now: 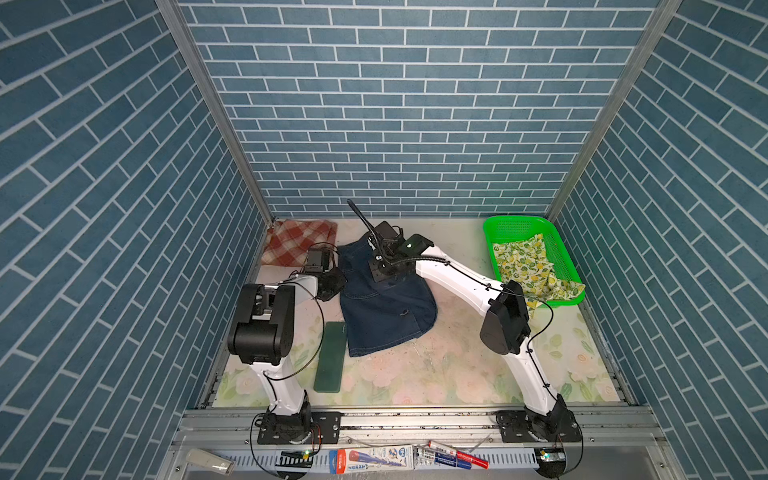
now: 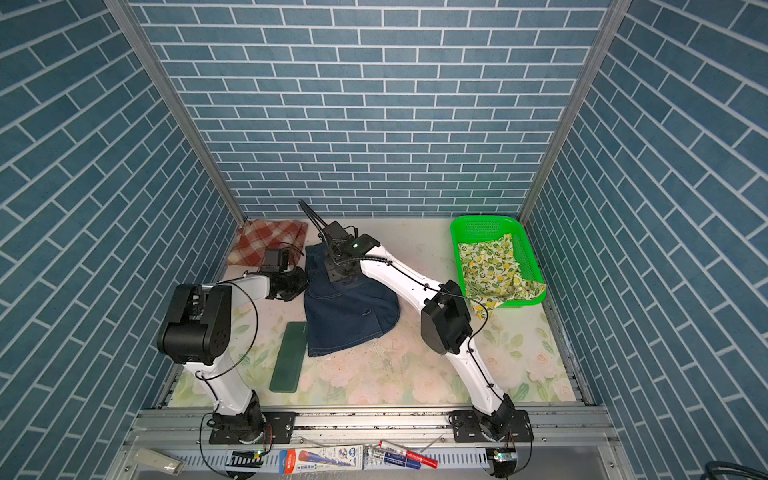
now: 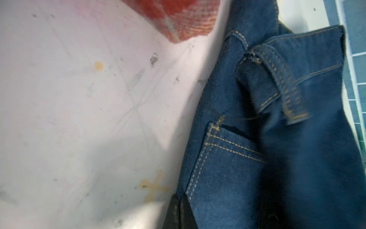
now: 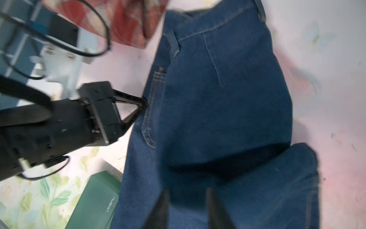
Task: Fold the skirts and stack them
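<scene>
The left gripper point(image 4: 143, 105) is pinched closed on the side edge of the denim skirt point(image 4: 227, 99), its tips meeting at the seam beside the pocket stitching. Both wrist views show this grip. In both top views the tips merge into a dark lump at the skirt's left edge point(image 1: 343, 279). In the left wrist view both dark fingertips show side by side at the denim's edge.

The right gripper point(image 4: 187, 191) hangs over the middle of the skirt with its two fingers apart and only denim showing between them, gripping nothing. In the top views its own wrist hides it.

The denim skirt point(image 1: 386, 316) lies mid-table with its waistband toward the back wall and its hem toward the front. One hem corner is doubled over on the right side. Its left edge runs just beside the dark green pad point(image 1: 330, 357); I cannot tell whether they touch.

The plaid skirt point(image 1: 297, 245) lies folded in the back-left corner, near the denim's waistband but apart from it.

Only the top views show the lemon-print skirt point(image 2: 494, 266). It sits in the green mesh basket point(image 2: 482, 222) at back right and spills over the near rim.

The bare room is on the floral table point(image 1: 457, 353), in front of the hem and to its right, between the two arms.
</scene>
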Motion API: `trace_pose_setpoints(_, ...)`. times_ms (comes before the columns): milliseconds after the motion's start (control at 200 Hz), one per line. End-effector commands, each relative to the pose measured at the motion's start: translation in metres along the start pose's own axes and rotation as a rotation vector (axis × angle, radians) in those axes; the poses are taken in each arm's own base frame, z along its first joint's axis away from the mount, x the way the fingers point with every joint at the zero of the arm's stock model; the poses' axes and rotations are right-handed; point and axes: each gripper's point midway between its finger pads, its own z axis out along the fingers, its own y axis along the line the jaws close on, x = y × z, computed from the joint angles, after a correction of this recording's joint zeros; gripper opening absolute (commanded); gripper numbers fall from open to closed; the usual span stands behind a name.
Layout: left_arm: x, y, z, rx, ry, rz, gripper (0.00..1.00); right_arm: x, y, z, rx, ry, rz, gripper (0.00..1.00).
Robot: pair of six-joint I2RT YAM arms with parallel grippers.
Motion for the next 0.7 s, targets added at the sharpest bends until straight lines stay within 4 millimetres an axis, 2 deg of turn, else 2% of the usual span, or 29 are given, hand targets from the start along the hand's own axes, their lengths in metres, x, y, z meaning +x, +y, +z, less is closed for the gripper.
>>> trace_pose_setpoints(0, -0.004, -0.013, -0.001, 0.060, -0.008, -0.003, 0.06, -0.023, -0.018, -0.041, 0.039, -0.089, 0.046, 0.53)
trace_pose_setpoints(35, -0.003, -0.014, 0.001, 0.063, -0.005, -0.005, 0.06, -0.026, -0.025, -0.049, 0.041, -0.104, 0.053, 0.54)
trace_pose_setpoints(175, -0.001, -0.020, 0.006, 0.066, 0.004, 0.007, 0.07, -0.021, -0.064, -0.058, 0.081, -0.121, 0.104, 0.56)
trace_pose_setpoints(310, 0.006, -0.031, 0.013, 0.059, 0.024, 0.033, 0.09, -0.005, -0.106, -0.051, 0.088, -0.106, 0.196, 0.57)
trace_pose_setpoints(415, 0.011, -0.036, 0.018, 0.043, 0.037, 0.054, 0.13, 0.010, -0.130, -0.041, 0.064, -0.098, 0.264, 0.63)
trace_pose_setpoints(565, 0.020, -0.041, 0.025, 0.022, 0.056, 0.081, 0.15, 0.027, -0.149, -0.026, 0.003, -0.096, 0.336, 0.74)
trace_pose_setpoints(695, 0.031, -0.046, 0.031, 0.016, 0.077, 0.095, 0.15, 0.044, -0.148, -0.005, -0.071, -0.056, 0.367, 0.79)
